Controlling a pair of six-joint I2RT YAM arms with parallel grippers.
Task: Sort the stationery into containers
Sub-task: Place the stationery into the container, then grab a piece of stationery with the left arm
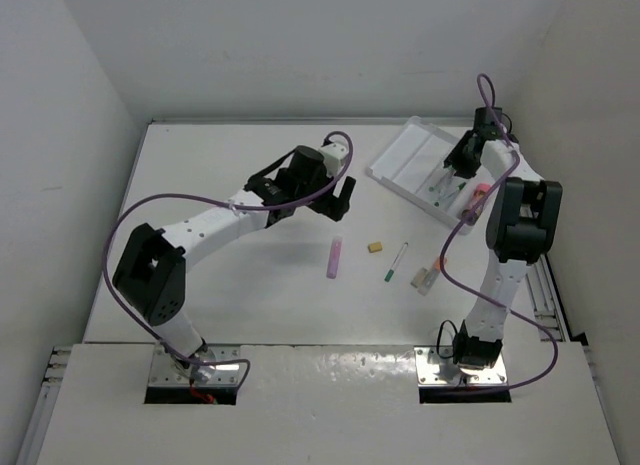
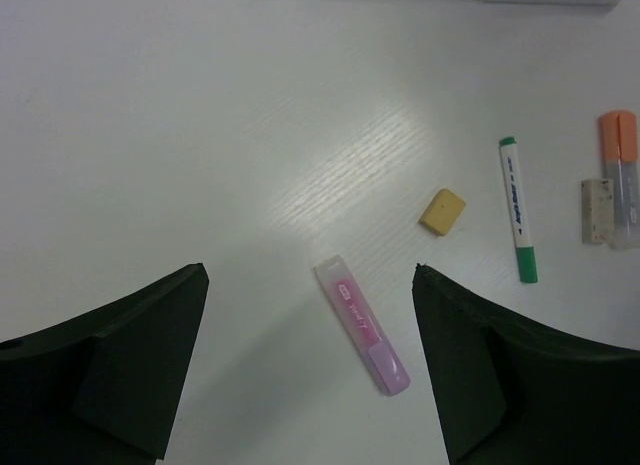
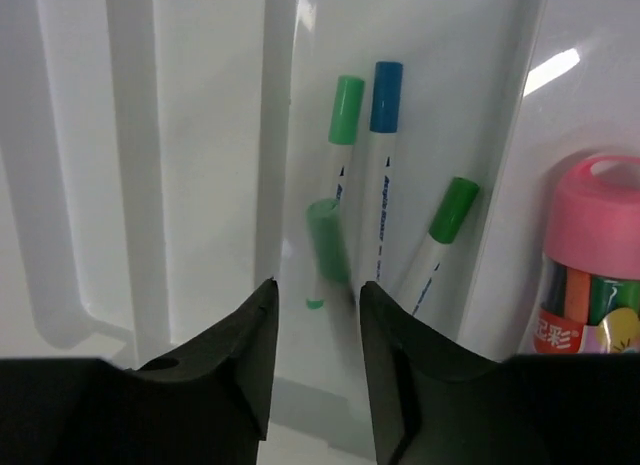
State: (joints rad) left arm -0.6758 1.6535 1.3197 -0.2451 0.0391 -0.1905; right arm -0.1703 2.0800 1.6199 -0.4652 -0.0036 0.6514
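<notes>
Over the tray (image 1: 403, 157) | right end effector (image 3: 317, 289) slightly apart, green-capped pen (image 3: 327, 245) loose between | left end effector (image 2: 310, 272) wide apart, empty

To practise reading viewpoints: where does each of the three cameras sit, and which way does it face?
Top external: above and behind, looking down on the table; left arm and right arm show.
Left wrist: on its arm, looks down at the lilac stick; left tool shows.
Right wrist: on its arm, looks into the tray at pens; right tool shows.
Shared: top and left wrist both see the lilac stick.
</notes>
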